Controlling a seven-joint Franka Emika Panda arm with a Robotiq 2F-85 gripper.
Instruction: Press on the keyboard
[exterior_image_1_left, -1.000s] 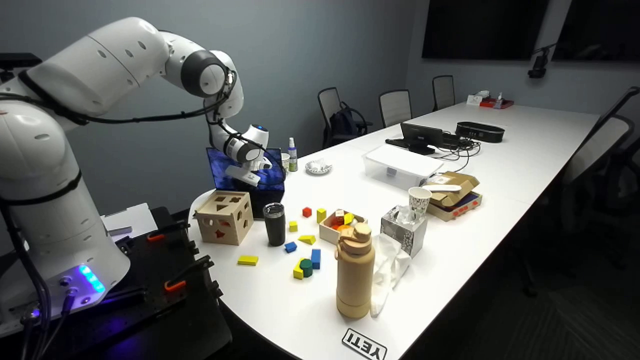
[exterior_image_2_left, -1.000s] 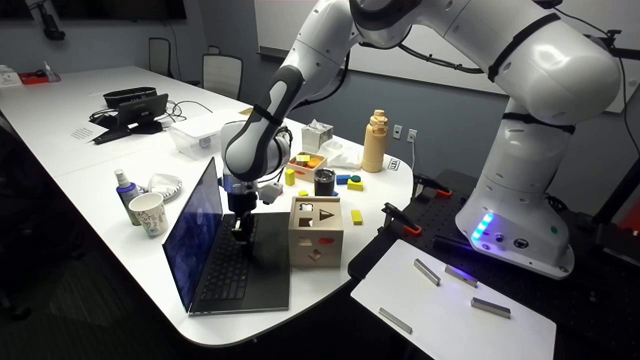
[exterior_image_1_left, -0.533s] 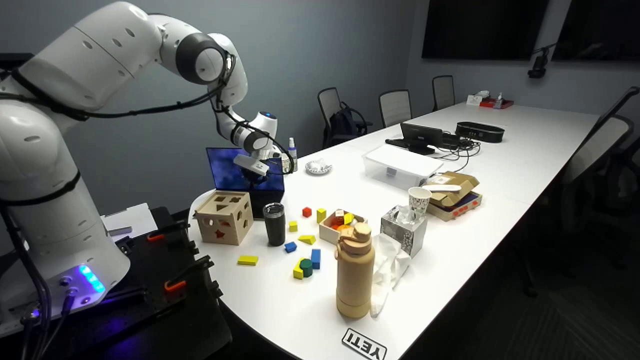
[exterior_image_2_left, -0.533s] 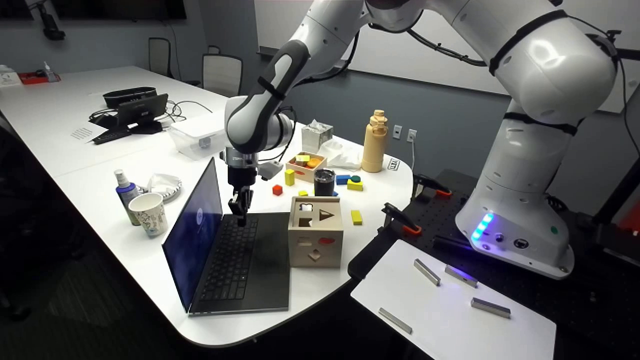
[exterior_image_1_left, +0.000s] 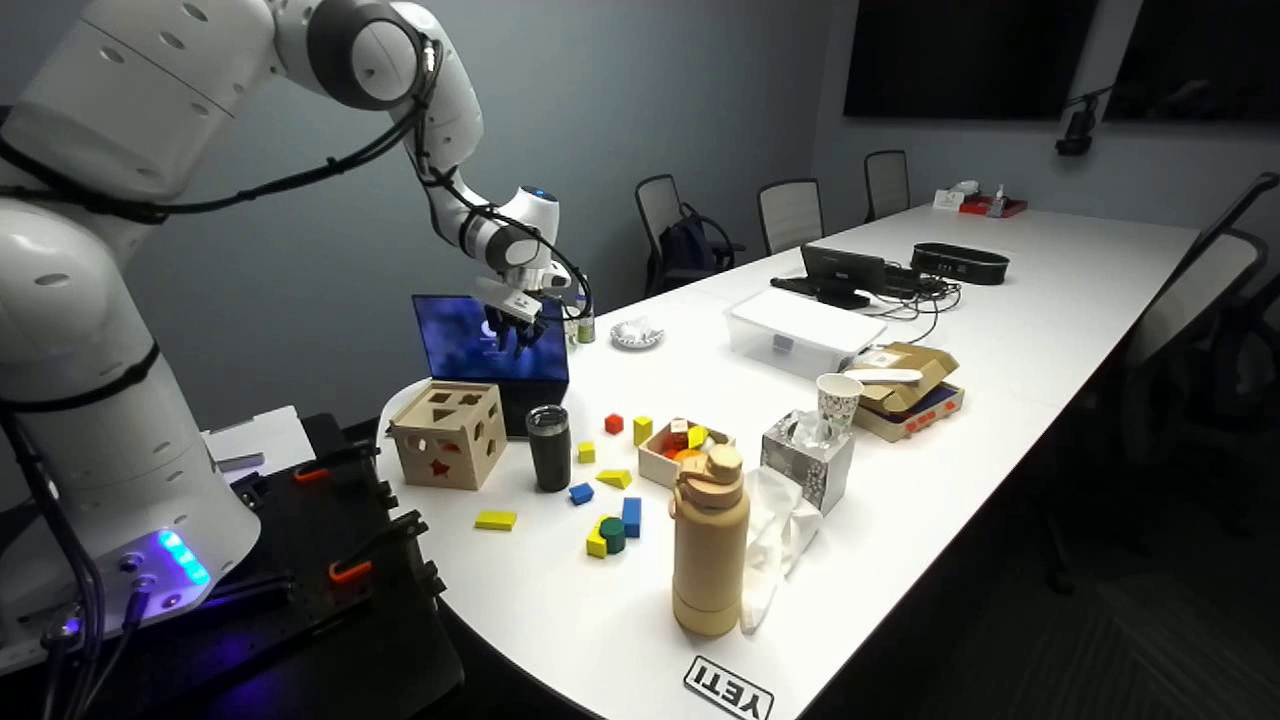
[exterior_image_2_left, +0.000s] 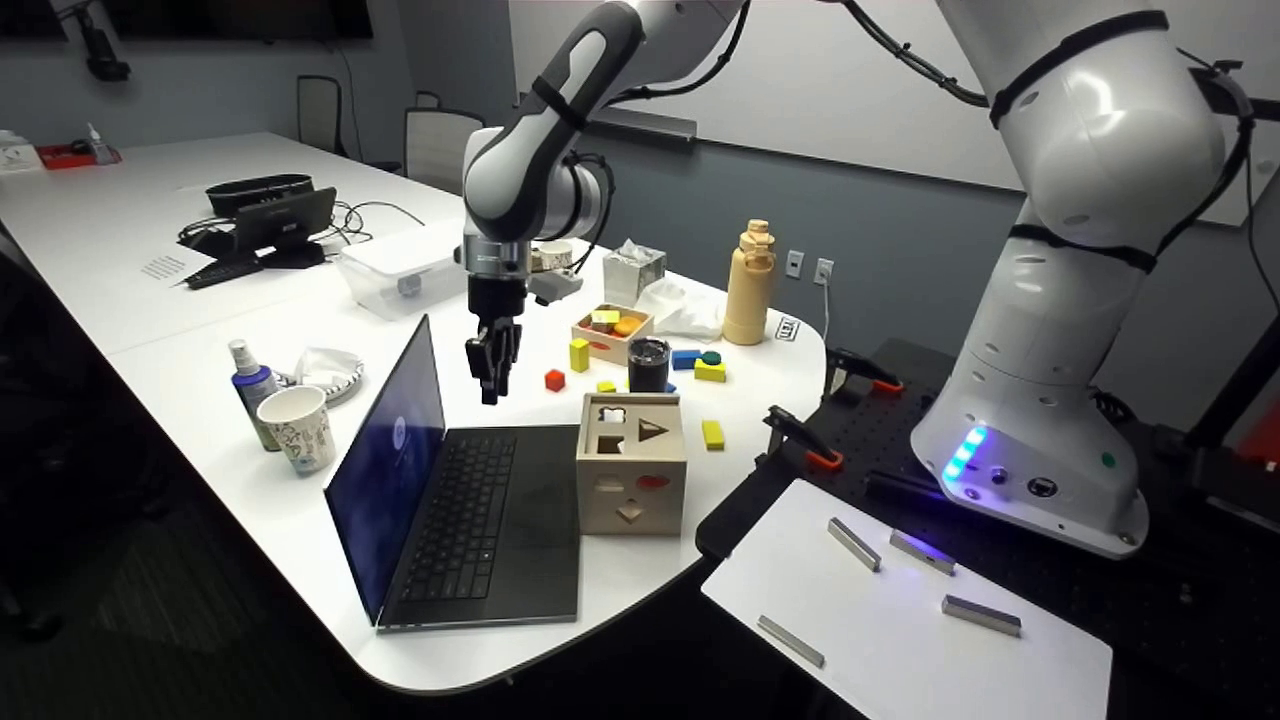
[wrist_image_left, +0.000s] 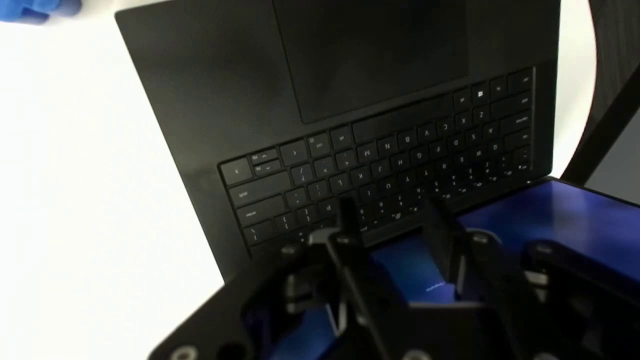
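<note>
The keyboard (exterior_image_2_left: 465, 520) is the dark key deck of an open black laptop, and it fills much of the wrist view (wrist_image_left: 390, 150). The laptop's blue-lit screen (exterior_image_2_left: 390, 470) stands upright and also shows in an exterior view (exterior_image_1_left: 455, 335). My gripper (exterior_image_2_left: 490, 380) points down above the far end of the laptop, apart from the keys. In the wrist view, my gripper (wrist_image_left: 392, 210) has its two fingers apart with nothing between them. They cover part of the top key rows and the screen. In an exterior view, the wooden cube (exterior_image_1_left: 450, 435) hides much of the deck.
The wooden cube (exterior_image_2_left: 632, 470) stands right beside the laptop. A black tumbler (exterior_image_1_left: 549, 450), loose coloured blocks (exterior_image_1_left: 614, 480) and a tan bottle (exterior_image_1_left: 710, 550) stand on the table. A paper cup (exterior_image_2_left: 298, 428) and spray bottle (exterior_image_2_left: 254, 385) stand behind the screen.
My gripper has risen from down at the keys to well above the laptop, shifting slightly toward its far end. A round icon on the screen shows more clearly than before.
</note>
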